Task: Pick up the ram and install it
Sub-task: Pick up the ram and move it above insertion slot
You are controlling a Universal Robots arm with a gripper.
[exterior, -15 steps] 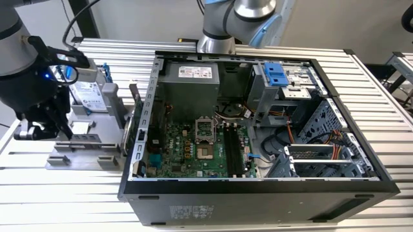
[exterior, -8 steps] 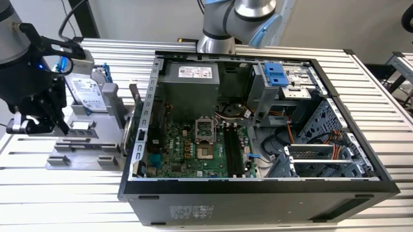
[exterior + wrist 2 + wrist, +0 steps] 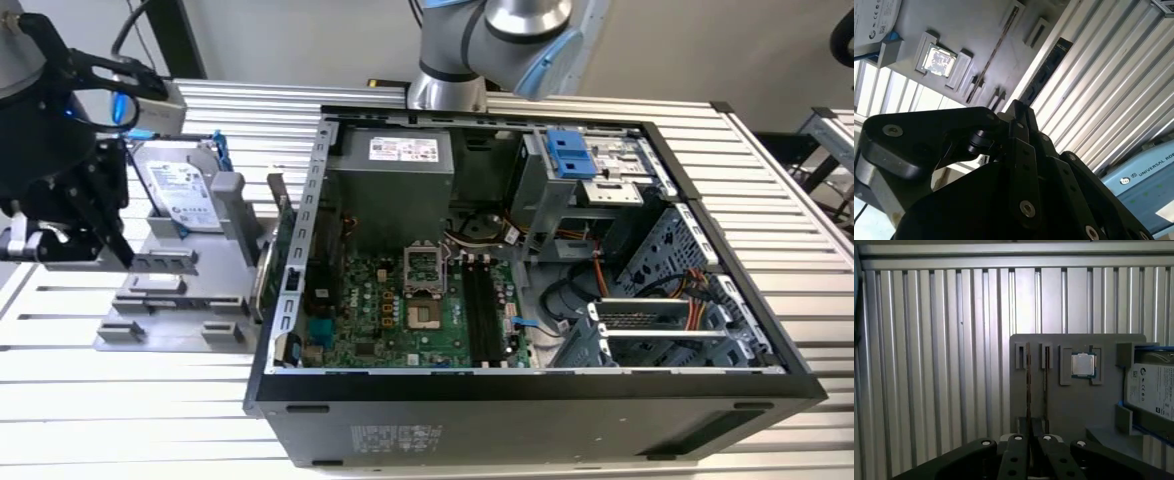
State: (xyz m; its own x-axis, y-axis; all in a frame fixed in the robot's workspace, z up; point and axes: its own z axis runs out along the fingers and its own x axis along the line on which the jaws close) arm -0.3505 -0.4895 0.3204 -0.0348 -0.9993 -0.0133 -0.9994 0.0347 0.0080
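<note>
Resting on the ribbed table (image 3: 134,420), the open case (image 3: 534,420) sits beside a grey tray (image 3: 160,335). The gripper (image 3: 1032,432) hangs over the tray's slotted end, jaws together on the ram (image 3: 1027,382), which has been lifted clear of its slot.
</note>
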